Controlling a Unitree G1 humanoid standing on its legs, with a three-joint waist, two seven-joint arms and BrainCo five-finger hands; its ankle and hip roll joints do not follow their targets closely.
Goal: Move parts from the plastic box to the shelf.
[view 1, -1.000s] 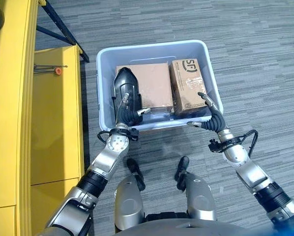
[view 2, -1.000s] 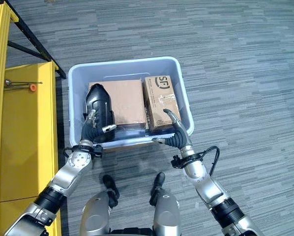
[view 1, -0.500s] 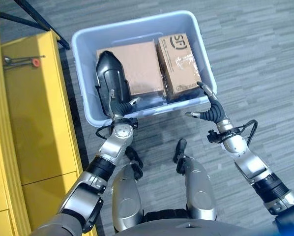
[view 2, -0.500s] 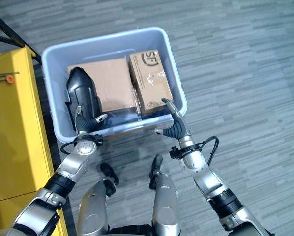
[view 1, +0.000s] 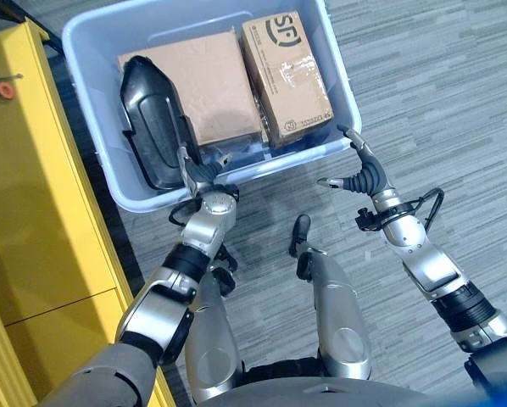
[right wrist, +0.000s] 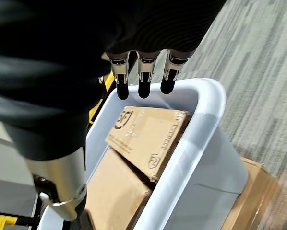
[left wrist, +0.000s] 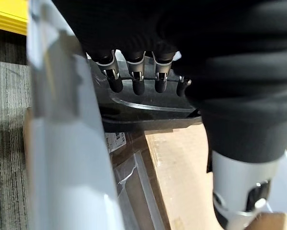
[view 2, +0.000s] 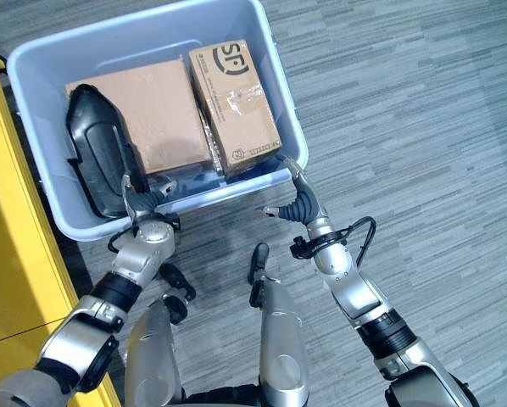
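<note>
Grey striped carpet floor (view 1: 440,93) carries the scene, with the yellow shelf (view 1: 33,212) well off beyond the left hand's outer side. Between and ahead of both hands sits the plastic box (view 1: 92,182), its near rim under the left hand. Inside, beyond the right hand (view 1: 361,174), lies the printed carton (view 1: 287,76); beside it, toward the left hand, the plain carton (view 1: 207,85). Directly ahead of the left hand (view 1: 201,174) lies the black part (view 1: 152,127), against the box wall.

The left hand reaches over the near rim, its fingers (left wrist: 134,79) straight and relaxed at the black part's edge, gripping nothing as far as the wrist view shows. The right hand hovers spread just outside the rim, fingers (right wrist: 141,76) extended, thumb apart, holding nothing.

By my reading, a thin tool with an orange-red piece lies on the shelf; every part is still in the box, so the whole transfer remains.

Compared with a second ago, the camera has swung, shifting box and shelf across the view, while both hands have moved lower at the near rim.
</note>
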